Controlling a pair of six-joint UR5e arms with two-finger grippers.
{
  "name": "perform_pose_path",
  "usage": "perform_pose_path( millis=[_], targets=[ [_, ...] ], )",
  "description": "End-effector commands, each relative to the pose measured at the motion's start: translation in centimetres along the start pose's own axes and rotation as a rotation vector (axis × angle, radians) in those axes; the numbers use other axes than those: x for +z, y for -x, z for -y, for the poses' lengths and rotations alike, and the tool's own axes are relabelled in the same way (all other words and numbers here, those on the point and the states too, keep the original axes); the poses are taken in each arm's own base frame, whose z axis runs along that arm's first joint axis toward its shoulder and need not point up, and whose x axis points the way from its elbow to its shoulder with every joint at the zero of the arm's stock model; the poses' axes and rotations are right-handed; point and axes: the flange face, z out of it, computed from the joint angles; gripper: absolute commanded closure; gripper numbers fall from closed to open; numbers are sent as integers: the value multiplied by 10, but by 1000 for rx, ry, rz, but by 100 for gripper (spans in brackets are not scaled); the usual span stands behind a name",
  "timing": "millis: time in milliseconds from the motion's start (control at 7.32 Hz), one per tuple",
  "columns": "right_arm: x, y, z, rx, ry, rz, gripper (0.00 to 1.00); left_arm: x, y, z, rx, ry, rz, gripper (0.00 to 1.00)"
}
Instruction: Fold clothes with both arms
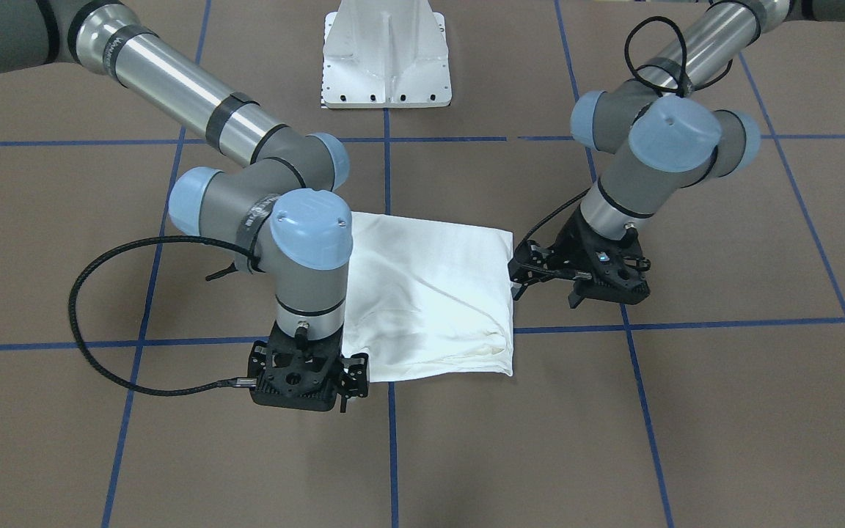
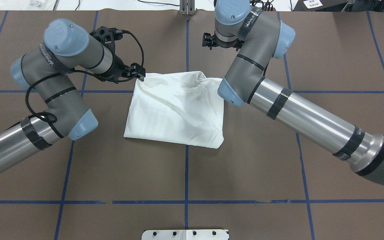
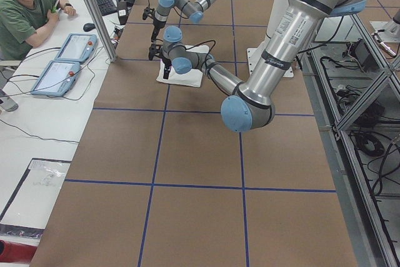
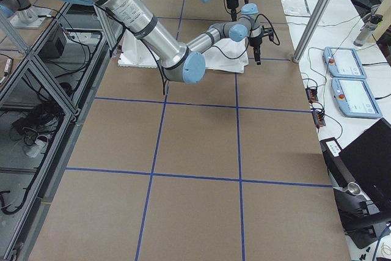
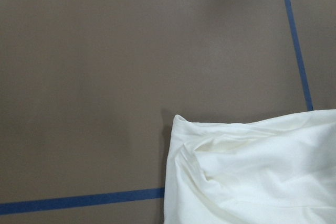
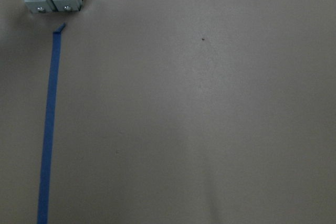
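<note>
Shirt (image 2: 175, 113) lies folded in a flat white block in the middle of the tabletop (image 2: 185, 173). I read my clock from the overhead view, with 12 o'clock pointing away from the robot. The shirt's long side runs from about 9 o'clock to 3 o'clock, tipped a little.

My left gripper (image 2: 139, 71) sits right at the shirt's 11 o'clock corner, so the shirt lies toward 4 o'clock from it. Its fingers look spread apart and hold no cloth. My right gripper (image 2: 208, 40) hangs out past the 1 o'clock corner, with the shirt toward 7 o'clock from it. It looks spread apart too, and it holds nothing.

I think the left gripper is nearer. For the next fold it only has to go down on its corner, but the right one must first come back to the far edge.
</note>
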Motion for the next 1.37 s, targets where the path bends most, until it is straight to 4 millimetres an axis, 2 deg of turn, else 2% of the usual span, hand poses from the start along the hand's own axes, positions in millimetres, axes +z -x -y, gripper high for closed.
perform_pose_path(
  millis=[0, 137, 410, 547, 820, 957, 1094, 1230],
  targets=[
    [-4, -17, -3, -14, 10, 17, 0, 36, -20, -17, -19, 0, 58, 0],
    [-3, -19, -4, -14, 11, 16, 0, 50, -29, -22, -19, 4, 77, 0],
    [-1, -20, -6, -15, 13, 15, 0, 81, -48, -4, -61, 8, 125, 0],
    [-2, -19, -6, -14, 11, 17, 0, 86, -44, 4, -64, -39, 159, 0],
    [-3, -18, -7, -14, 11, 20, 0, 88, -18, 34, -153, -101, 210, 0],
    [-2, -20, -7, -13, 11, 19, 0, 78, -15, 60, -203, -185, 223, 0],
    [-3, -21, -8, -12, 9, 19, 0, 70, -18, 70, -227, -204, 214, 0],
    [-1, -32, -14, -15, 12, 18, 0, 64, -22, 75, -229, -209, 204, 0]
  ],
)
